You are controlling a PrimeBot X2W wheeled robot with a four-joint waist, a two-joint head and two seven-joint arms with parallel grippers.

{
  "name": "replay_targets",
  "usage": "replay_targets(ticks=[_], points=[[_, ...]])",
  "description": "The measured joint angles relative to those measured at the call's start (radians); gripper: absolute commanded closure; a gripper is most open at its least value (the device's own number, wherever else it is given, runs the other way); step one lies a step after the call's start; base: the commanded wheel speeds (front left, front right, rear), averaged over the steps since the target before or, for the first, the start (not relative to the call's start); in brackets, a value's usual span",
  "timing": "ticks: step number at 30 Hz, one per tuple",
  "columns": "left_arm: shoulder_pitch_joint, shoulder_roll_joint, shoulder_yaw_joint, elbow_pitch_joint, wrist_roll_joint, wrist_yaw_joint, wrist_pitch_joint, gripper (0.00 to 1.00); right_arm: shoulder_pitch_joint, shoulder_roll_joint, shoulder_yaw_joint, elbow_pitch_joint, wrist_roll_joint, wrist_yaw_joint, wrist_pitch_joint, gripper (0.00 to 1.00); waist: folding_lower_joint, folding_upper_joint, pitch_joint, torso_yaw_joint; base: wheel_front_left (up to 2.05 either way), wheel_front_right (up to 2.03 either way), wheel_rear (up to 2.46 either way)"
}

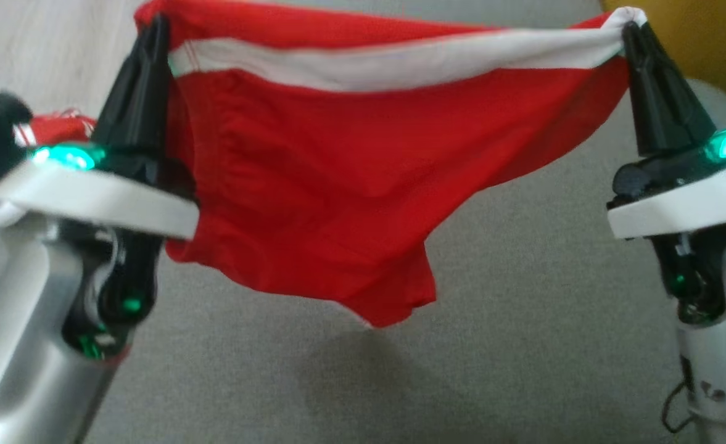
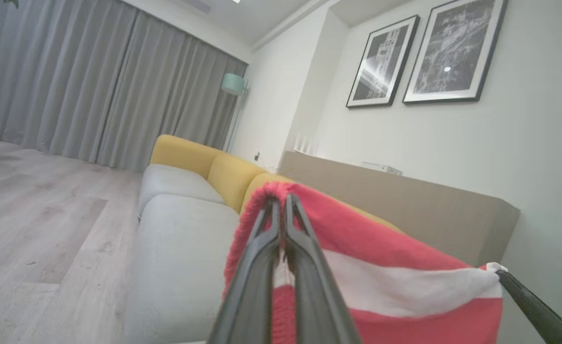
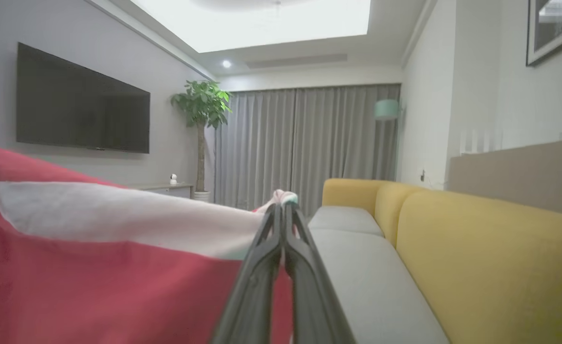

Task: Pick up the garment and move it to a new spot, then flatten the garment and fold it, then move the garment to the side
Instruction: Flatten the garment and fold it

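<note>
Home living room. Long sofa (image 3: 476,248) with yellow backrests and pale grey seat cushions (image 2: 180,248), set along white wall. Two framed black-and-white prints (image 2: 383,62) hung above it. Beige ledge (image 2: 405,205) running behind sofa. Large flat television (image 3: 82,102) mounted on opposite grey wall, low cabinet (image 3: 166,190) beneath. Tall potted plant (image 3: 200,107) in corner, beside floor-length grey curtains (image 3: 304,143) covering far end. Floor lamp (image 3: 386,109) with teal shade near curtains, at sofa's end. Pale wood-plank floor (image 2: 37,229). Recessed lit ceiling panel (image 3: 261,19) overhead.
</note>
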Motion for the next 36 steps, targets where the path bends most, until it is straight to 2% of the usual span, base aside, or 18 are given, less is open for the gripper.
replay_targets(ticks=[4,8,13,16,19,21,27,32,36], points=[[-0.073,0.0,-0.016,0.088,0.014,-0.024,0.022,1.0,-0.048,0.026,0.018,0.061,0.001,0.0,0.011,1.0,0.0002,0.0,0.046,-0.008,0.0,0.0,0.0],[-0.235,-0.01,-0.024,0.237,0.054,-0.063,0.015,1.0,-0.255,0.045,0.019,0.229,-0.015,0.0,-0.031,1.0,0.0004,0.0,0.118,-0.023,0.0,0.0,0.0],[-0.47,-0.072,0.004,0.381,0.085,-0.106,-0.07,1.0,-0.534,0.085,-0.015,0.36,-0.065,0.0,-0.156,1.0,0.0005,0.0,0.199,-0.045,0.0,0.0,0.0],[-0.546,-0.107,0.006,0.441,0.087,-0.135,-0.11,1.0,-0.597,0.096,-0.025,0.412,-0.091,0.0,-0.202,1.0,0.0005,0.0,0.232,-0.057,0.0,0.0,0.0],[-0.528,-0.128,-0.01,0.496,0.086,-0.165,-0.117,1.0,-0.56,0.105,-0.014,0.474,-0.091,0.0,-0.213,1.0,0.0004,-0.0001,0.252,-0.062,0.0,0.0,0.0],[-0.476,-0.133,-0.029,0.524,0.086,-0.169,-0.121,1.0,-0.503,0.111,-0.007,0.512,-0.091,0.0,-0.225,1.0,0.0004,0.0,0.26,-0.061,0.0,0.0,0.0],[-0.209,-0.135,-0.093,0.558,0.056,-0.193,-0.138,1.0,-0.283,0.125,0.023,0.588,-0.058,0.0,-0.263,1.0,0.0002,-0.0001,0.263,-0.066,0.0,0.0,0.0],[0.011,-0.13,-0.116,0.484,0.041,-0.19,-0.19,1.0,-0.122,0.134,0.018,0.558,-0.038,0.0,-0.289,1.0,0.0,0.0,0.233,-0.066,0.0,0.0,0.0],[0.17,-0.116,-0.135,0.38,0.029,-0.163,-0.215,1.0,0.039,0.137,-0.016,0.469,-0.03,0.0,-0.288,1.0,-0.0001,0.0,0.191,-0.063,0.0,0.0,0.0]])
